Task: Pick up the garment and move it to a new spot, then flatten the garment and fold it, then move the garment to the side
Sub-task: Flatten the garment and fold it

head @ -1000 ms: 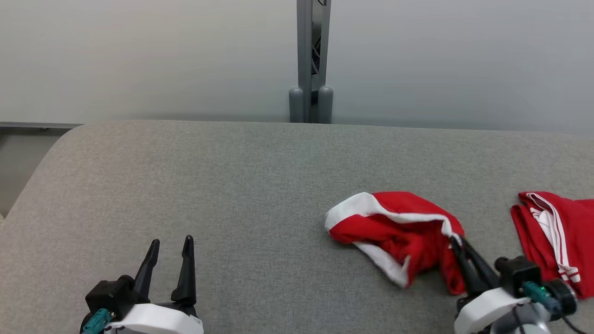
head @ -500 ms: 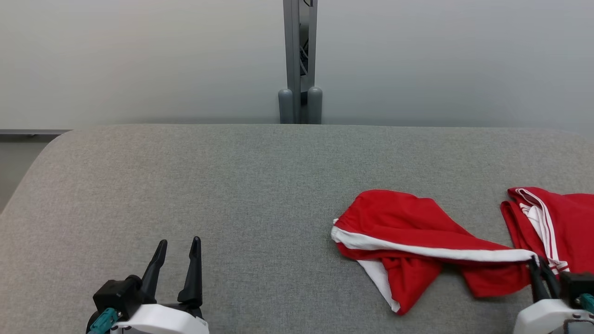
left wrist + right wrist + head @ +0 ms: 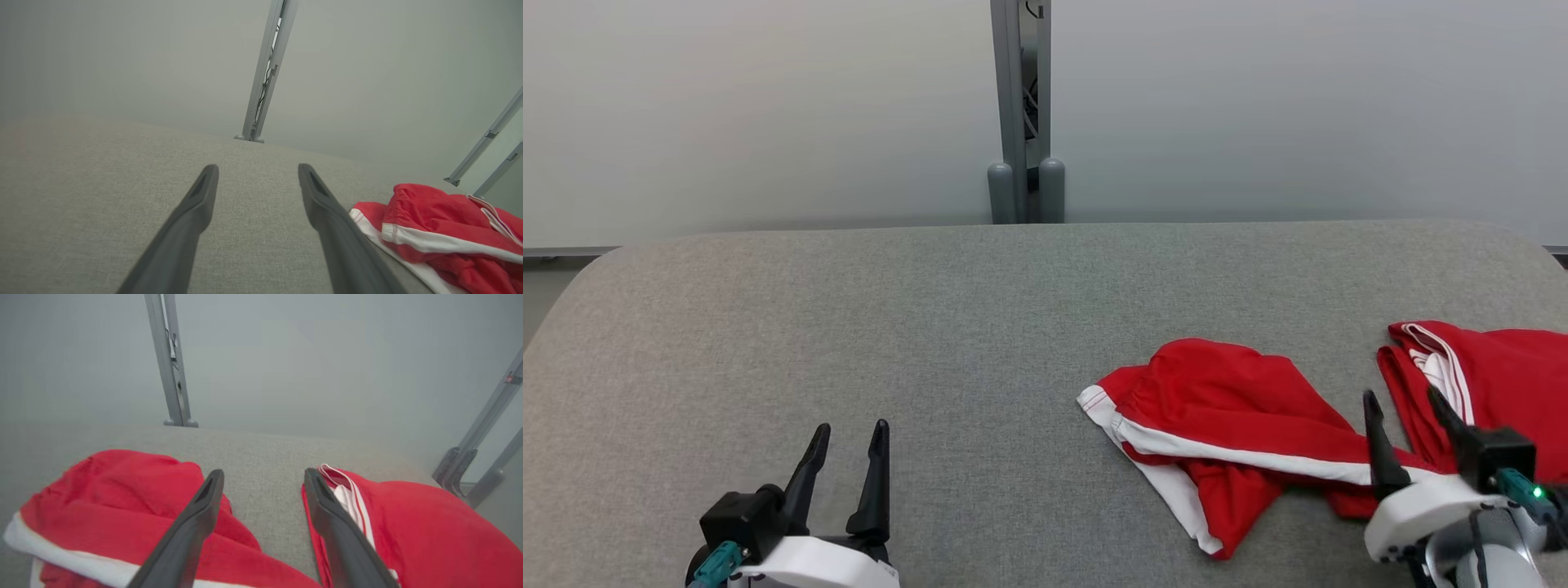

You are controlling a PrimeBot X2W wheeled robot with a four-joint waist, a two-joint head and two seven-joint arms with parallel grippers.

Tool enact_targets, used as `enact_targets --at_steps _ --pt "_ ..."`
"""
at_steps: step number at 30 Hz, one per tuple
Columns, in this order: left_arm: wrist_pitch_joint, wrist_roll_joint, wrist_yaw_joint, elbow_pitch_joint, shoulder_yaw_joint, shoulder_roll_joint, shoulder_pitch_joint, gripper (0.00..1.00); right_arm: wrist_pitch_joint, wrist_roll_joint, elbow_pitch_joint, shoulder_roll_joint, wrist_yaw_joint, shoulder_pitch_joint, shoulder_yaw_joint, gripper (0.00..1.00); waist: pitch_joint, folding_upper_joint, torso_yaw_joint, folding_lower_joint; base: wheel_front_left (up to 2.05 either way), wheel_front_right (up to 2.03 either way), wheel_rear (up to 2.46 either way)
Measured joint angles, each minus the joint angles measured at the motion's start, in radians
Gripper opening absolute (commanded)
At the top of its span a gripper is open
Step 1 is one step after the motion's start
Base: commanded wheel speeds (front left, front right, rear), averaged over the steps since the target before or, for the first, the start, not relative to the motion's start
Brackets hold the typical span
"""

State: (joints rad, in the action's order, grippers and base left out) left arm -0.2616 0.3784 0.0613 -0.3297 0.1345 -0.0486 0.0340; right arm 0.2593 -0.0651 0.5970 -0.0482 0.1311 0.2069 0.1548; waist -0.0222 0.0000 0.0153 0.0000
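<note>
Garment (image 3: 1217, 404): red w/ white band, crumpled, lying on the right half of the table (image 3: 890, 327), twd my near edge. Its band end trails up to my R gripper.
R gripper (image 3: 1403, 402): jaws wide, nothing between them. Wrist view shows bare grey cloth in the gap. The finger on my left is over the garment's end, the other over the striped edge of the 2nd piece. Touching fabric or just above it, can't tell.
2nd red piece (image 3: 1503, 367): white stripes, folded at far right, just beside the garment w/ a strip of table between.
L gripper (image 3: 851, 429): jaws wide, empty, over bare table at near left, well apart from the garment.
Table: grey fabric top, rounded corners.
Post (image 3: 1017, 98): grey upright behind far edge, about centre, pale wall behind.
</note>
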Motion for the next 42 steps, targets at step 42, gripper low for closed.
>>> enact_targets --at_steps 42 --pt "0.153 0.321 0.069 -0.381 0.513 -0.010 0.439 1.00 0.002 0.130 -0.319 0.000 0.000 -0.091 -0.235 1.00 0.156 0.0000 -0.207 0.0000 0.00 0.00 0.00"
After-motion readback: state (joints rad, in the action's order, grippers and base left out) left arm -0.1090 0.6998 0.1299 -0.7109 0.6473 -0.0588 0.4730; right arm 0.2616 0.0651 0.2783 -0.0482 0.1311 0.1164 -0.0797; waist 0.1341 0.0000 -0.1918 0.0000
